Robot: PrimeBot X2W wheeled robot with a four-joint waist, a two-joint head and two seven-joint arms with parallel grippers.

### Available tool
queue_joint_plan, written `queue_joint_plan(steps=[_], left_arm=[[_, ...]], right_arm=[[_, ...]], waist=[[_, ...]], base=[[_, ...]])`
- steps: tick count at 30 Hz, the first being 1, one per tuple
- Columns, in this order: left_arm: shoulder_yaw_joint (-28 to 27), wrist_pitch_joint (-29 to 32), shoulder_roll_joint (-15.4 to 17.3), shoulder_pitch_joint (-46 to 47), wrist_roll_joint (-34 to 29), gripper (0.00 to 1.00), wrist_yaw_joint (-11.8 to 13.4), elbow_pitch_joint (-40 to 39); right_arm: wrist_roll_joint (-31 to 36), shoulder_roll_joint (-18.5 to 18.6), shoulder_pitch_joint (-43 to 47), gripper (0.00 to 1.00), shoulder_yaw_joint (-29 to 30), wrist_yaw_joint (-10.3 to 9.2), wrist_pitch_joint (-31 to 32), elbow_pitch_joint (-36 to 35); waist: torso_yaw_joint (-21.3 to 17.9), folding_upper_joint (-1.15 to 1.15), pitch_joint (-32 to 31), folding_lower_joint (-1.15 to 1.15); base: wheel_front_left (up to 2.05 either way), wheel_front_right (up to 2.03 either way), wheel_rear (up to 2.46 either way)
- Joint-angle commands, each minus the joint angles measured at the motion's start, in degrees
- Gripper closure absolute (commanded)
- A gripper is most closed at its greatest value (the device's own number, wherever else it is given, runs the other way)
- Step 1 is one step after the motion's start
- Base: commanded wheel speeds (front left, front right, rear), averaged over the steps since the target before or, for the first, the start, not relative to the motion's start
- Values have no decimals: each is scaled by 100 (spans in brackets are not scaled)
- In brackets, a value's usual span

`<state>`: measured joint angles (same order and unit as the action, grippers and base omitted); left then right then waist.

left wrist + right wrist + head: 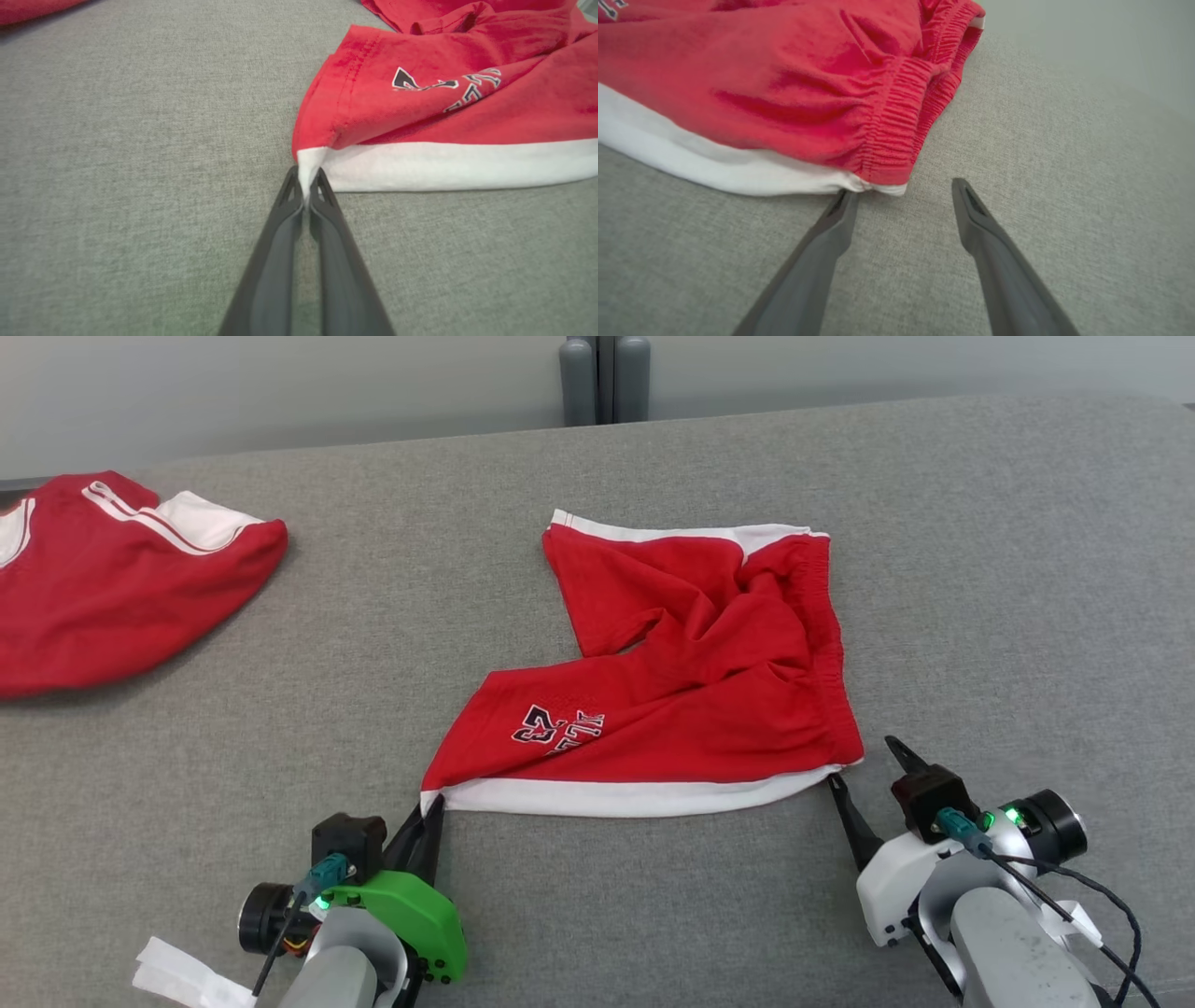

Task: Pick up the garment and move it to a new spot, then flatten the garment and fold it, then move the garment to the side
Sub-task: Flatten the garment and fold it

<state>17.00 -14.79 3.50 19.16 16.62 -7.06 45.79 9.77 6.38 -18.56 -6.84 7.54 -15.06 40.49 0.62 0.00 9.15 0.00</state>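
The garment point(681, 681) is a pair of red shorts with white trim and dark lettering, lying rumpled in the middle of the grey table point(597, 915). My left gripper point(431, 803) is shut on the shorts' near left corner; in the left wrist view the white hem point(308, 163) is pinched between the two dark fingers point(275, 261). My right gripper point(864, 761) stands open at the near right corner, by the elastic waistband point(896, 149). In the right wrist view its left fingertip touches the white edge point(738, 172) and nothing lies between the fingers.
A second red and white garment point(103, 579) lies at the far left of the table, also seen as a red strip point(32, 9) in the left wrist view. Grey posts point(605, 378) stand behind the far edge. A white scrap point(182, 975) sits at the bottom left.
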Motion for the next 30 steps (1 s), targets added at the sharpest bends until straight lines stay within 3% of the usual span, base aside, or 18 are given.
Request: queue_joint_plan(steps=[1, 5, 6, 7, 9, 10, 20, 30], left_arm=[[6, -48, 16, 86, 17, 100, -5, 3], [13, -44, 12, 53, 33, 100, -8, -21], [10, -46, 11, 42, 26, 100, -8, -39], [6, -46, 11, 26, 24, 100, -8, -53], [-1, -46, 12, 0, 16, 100, -4, -79], [-5, -46, 15, -19, 13, 100, -2, -95], [-203, -43, 10, -194, 119, 100, -3, -665], [-622, -42, -21, -310, 331, 100, -24, -2806]], right_arm=[[-39, 31, -68, 0, -85, -10, -17, 25], [-107, 66, -150, 0, -368, -10, -17, 62], [-130, 82, -185, 22, -436, -10, -17, 83], [-162, 88, -204, 53, -496, -10, -17, 109], [-223, 101, -218, 73, -562, -10, -17, 134], [-263, 113, -224, 100, -595, -10, -17, 148], [-753, 178, -90, 100, -627, -10, -17, -263], [-1272, 326, -119, 100, -545, -10, -17, -2024]], waist=[[41, 0, 16, 0], [72, 0, 2, 0], [78, 0, -4, 0], [83, 0, -11, 0], [91, 0, -20, 0], [93, 0, -30, 0], [13, 0, -188, 0], [-135, 0, -604, 0]], base=[[0, 0, 0], [0, 0, 0], [0, 0, 0], [0, 0, 0], [0, 0, 0], [0, 0, 0], [0, 0, 0], [0, 0, 0]])
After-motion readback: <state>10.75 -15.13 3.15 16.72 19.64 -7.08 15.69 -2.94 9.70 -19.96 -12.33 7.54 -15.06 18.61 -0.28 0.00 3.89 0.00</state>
